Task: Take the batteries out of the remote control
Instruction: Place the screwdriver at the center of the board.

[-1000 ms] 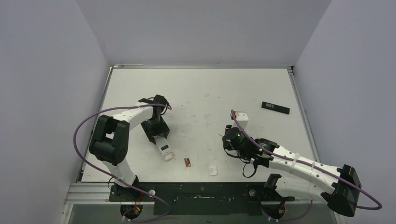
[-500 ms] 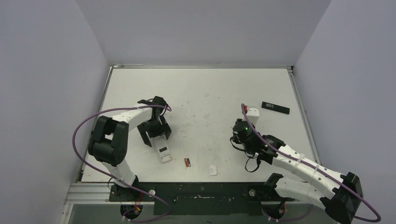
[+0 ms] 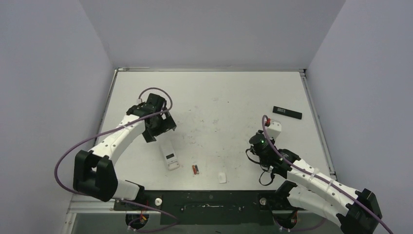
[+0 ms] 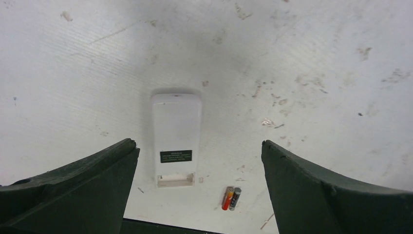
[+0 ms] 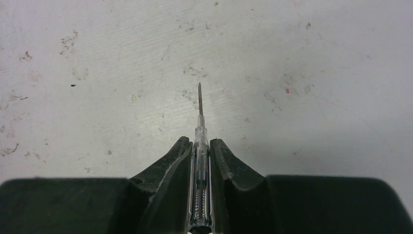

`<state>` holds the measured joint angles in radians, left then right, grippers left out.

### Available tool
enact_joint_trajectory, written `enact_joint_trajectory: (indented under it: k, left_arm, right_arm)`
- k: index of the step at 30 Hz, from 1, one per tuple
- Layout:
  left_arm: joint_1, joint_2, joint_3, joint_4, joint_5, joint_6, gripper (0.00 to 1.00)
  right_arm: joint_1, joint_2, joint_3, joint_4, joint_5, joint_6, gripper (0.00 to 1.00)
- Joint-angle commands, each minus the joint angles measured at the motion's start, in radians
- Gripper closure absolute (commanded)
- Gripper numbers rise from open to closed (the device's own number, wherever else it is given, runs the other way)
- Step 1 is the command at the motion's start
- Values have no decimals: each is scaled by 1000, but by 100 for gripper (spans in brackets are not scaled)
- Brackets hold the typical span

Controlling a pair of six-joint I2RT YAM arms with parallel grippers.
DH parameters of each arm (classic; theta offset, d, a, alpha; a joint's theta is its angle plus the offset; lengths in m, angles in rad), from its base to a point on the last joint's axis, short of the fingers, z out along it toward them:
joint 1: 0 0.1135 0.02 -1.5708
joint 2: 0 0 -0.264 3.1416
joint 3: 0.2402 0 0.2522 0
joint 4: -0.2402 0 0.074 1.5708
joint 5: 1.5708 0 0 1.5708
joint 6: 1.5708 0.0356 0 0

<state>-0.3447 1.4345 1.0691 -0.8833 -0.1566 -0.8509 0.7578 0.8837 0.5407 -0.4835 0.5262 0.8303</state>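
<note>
A white remote control (image 3: pixel 169 157) lies back side up, its end battery bay (image 4: pixel 175 179) open and showing no cell. Two batteries (image 3: pixel 195 169), one reddish and one dark, lie side by side on the table to its right; they also show in the left wrist view (image 4: pixel 232 198). My left gripper (image 3: pixel 159 129) is open and empty, held above and behind the remote (image 4: pixel 176 131), jaws wide (image 4: pixel 197 145). My right gripper (image 3: pixel 258 146) is shut on a clear-handled screwdriver (image 5: pixel 200 161), tip pointing at bare table (image 5: pixel 200 142). No other batteries show.
A small white rounded plastic piece (image 3: pixel 222 178) lies near the front edge, right of the batteries. A black remote (image 3: pixel 287 112) lies at the back right. Grey walls close in the table on both sides and behind.
My left gripper has lifted off the white remote; the remote now lies flat. My right gripper has moved right with the screwdriver.
</note>
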Motion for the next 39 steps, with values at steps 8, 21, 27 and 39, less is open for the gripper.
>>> enact_joint_trajectory:
  k: [8, 21, 27, 39]
  left_arm:
    - [5, -209, -7, 158, 40, 22, 3]
    - [7, -253, 15, 191, 107, 33, 3]
    - [22, -247, 2, 187, 121, 52, 3]
    - [58, -200, -2, 187, 187, 50, 3]
  right_arm:
    - [-14, -199, -167, 85, 217, 207, 95]
    - [-25, -22, -204, 124, 243, 230, 95]
    - [-25, 29, -183, 88, 152, 190, 92]
    - [25, 264, -2, -123, 72, 216, 95]
